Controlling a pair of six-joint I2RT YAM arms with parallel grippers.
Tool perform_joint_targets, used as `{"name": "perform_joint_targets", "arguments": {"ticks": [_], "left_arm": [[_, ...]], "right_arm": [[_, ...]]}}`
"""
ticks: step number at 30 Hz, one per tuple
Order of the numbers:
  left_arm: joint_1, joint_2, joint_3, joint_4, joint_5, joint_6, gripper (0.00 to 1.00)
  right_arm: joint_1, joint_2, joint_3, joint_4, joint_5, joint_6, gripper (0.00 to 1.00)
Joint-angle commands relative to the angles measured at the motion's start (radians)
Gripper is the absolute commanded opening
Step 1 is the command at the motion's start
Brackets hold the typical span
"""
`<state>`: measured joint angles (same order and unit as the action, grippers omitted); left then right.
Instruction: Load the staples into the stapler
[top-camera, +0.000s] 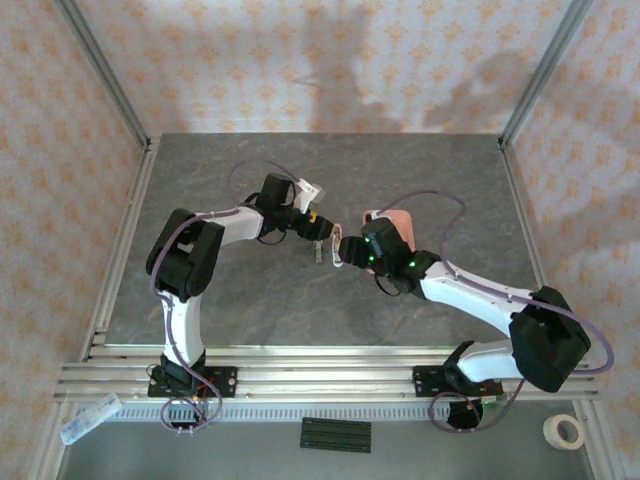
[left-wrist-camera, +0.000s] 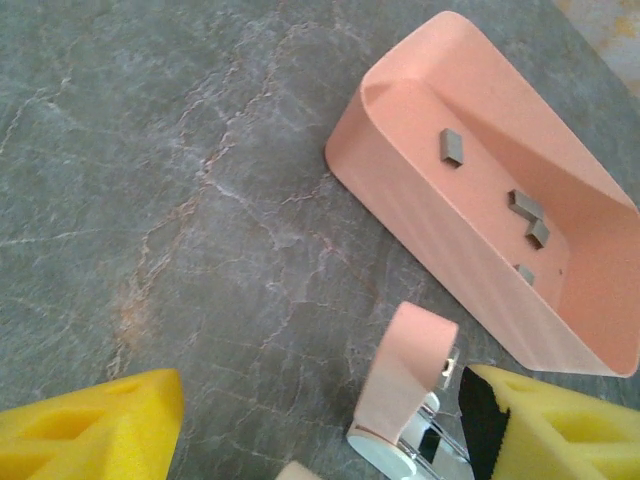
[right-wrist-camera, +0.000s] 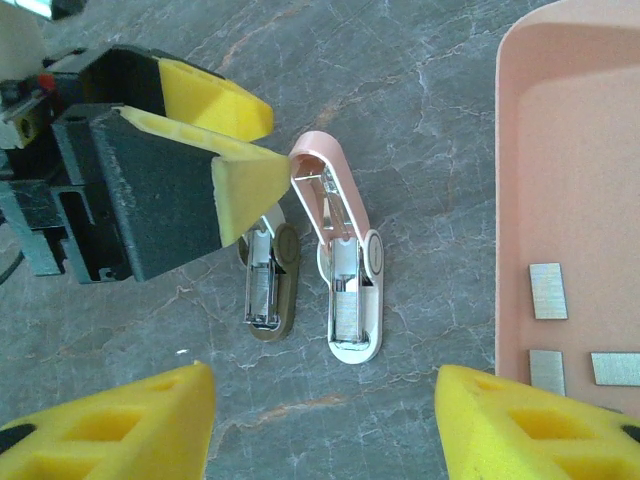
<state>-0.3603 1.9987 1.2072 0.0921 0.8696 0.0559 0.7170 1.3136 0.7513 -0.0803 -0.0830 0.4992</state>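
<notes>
Though hinged wide open, lying flat on the grey table (right-wrist-camera: 440, 150): the stapler (right-wrist-camera: 345, 270), pink lid swung back, metal channel bared. Near it, the salmon tray (right-wrist-camera: 570, 150), the staples (right-wrist-camera: 547, 290) loose inside. Left gripper (left-wrist-camera: 320, 400) spread wide, one yellow pad close by the lid. Right gripper (right-wrist-camera: 325, 375) spread too, nothing between, poised over the stapler.

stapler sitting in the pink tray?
No, the stapler lies open on the grey table beside the tray, which holds the staples.
</notes>
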Motion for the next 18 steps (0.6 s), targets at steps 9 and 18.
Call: {"name": "perform_joint_targets", "arguments": {"ticks": [9, 18], "left_arm": [[-0.009, 0.003, 0.039, -0.061, 0.132, 0.094, 0.71], [-0.012, -0.041, 0.006, -0.064, 0.143, 0.110, 0.70]], "right_arm": [[-0.005, -0.032, 0.030, -0.034, 0.017, -0.014, 0.62], [-0.004, -0.017, 0.037, -0.028, 0.005, -0.009, 0.62]]}}
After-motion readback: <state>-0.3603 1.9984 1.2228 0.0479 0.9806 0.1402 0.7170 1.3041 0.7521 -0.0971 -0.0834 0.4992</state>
